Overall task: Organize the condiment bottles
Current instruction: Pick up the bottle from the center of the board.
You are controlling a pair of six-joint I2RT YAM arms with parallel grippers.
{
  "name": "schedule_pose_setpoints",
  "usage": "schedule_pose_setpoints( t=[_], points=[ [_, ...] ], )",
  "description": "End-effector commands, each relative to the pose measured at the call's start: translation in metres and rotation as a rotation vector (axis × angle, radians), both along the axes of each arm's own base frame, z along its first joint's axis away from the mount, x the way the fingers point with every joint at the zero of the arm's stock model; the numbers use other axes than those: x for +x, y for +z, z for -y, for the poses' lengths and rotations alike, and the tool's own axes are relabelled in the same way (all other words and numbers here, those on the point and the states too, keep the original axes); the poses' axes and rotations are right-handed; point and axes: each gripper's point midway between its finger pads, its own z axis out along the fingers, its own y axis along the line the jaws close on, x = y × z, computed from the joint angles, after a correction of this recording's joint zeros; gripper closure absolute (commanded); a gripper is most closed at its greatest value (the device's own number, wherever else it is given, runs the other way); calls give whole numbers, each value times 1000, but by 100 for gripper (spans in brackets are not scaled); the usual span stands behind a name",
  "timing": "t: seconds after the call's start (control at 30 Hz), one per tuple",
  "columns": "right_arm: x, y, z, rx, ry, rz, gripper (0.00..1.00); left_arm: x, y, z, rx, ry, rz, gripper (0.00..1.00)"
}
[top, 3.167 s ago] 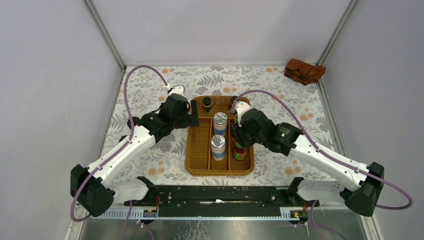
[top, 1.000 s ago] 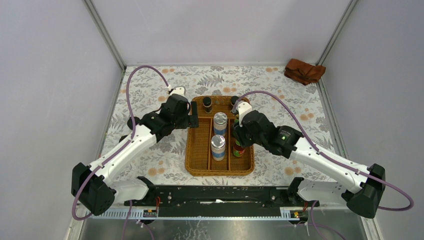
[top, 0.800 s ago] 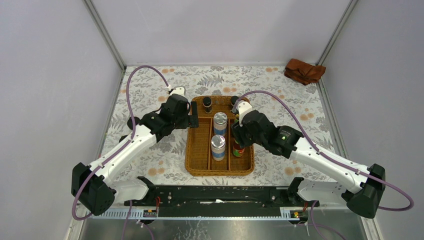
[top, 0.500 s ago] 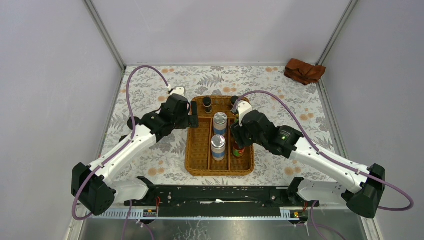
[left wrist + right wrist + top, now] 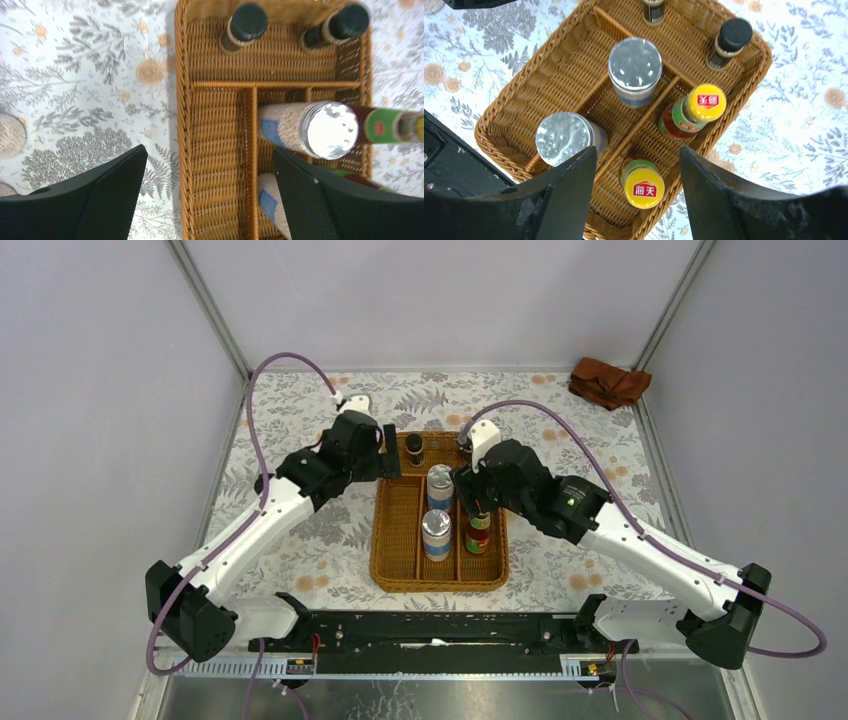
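Floral table (image 5: pixel 420 395); left gripper (image 5: pixel 207 152) and right gripper (image 5: pixel 638 150) both apart; one dark bottle (image 5: pixel 654 11) cropped.

In the tray (image 5: pixel 378 540), the left lane (image 5: pixel 554 70) is bare end to end and open from above. The left end effector (image 5: pixel 210 152), spread wide, hangs over its far part. The far shaker (image 5: pixel 635 70) and near shaker (image 5: pixel 564 137) fill the middle lane. The far sauce bottle (image 5: pixel 696 107) and near sauce bottle (image 5: pixel 641 185) fill the right lane, under the spread right end effector (image 5: pixel 470 502). The left dark bottle (image 5: pixel 243 27) and right dark bottle (image 5: pixel 340 27) stand apart in the far compartment. Bare table (image 5: pixel 600 440) runs to both side edges. A cloth (image 5: pixel 608 382) lies in the far right corner.
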Motion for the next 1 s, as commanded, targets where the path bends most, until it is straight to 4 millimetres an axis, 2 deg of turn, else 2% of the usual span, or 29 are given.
schedule_pose_setpoints(
  t=[0.0, 0.13, 0.23, 0.5, 0.8, 0.97],
  points=[
    [17, 38, -10, 24, -5, 98, 31, 14, 37, -12, 15, 65, 64, 2],
    [26, 50, -15, 24, -8, 137, 30, 19, 50, -33, 54, 175, 33, 1],
    [35, 56, -12, 22, -30, 159, 29, 16, 49, -53, 84, 256, -26, 1],
    [64, 59, 23, 76, -129, 146, 28, 4, 33, -114, 79, 437, -174, 1],
    [64, 50, 40, 110, -162, 139, 28, -16, 18, -179, 54, 637, -254, 1],
    [60, 43, 41, 130, -156, 119, 28, -27, 1, -192, -4, 733, -298, 1]
  ],
)
